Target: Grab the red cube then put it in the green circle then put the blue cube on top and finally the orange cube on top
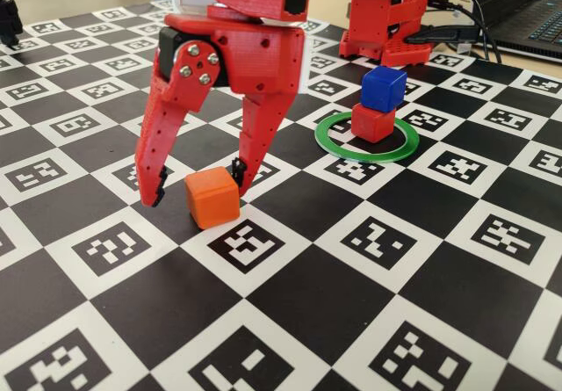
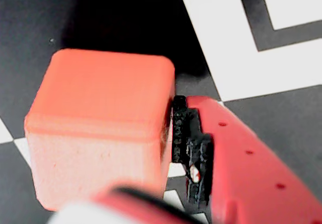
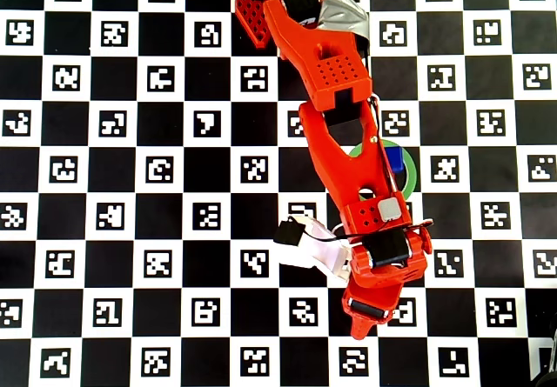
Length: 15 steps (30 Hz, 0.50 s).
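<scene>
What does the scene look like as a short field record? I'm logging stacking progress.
red cube: inside the green ring
blue cube: stacked on the red cube
orange cube: on the checkered mat, outside the ring
pincer: open, fingers on either side of the orange cube; one fingertip right at the cube's side in the wrist view
stack so far: two of three cubes
</scene>
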{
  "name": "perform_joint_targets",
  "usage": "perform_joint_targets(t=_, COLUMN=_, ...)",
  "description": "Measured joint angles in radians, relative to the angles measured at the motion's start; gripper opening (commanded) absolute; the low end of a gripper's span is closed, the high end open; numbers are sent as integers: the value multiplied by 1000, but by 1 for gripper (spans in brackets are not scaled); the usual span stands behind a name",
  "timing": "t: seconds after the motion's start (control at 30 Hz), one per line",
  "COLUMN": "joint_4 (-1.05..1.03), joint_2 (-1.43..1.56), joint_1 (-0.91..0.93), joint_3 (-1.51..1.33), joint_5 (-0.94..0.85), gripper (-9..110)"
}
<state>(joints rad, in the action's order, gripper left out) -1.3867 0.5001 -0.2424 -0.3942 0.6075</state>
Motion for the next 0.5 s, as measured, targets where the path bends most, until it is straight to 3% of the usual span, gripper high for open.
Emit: perform_joint_targets(t=0.5, joint_4=0, joint_2=0, joint_1=0, joint_3=0, joint_5=0, gripper=3)
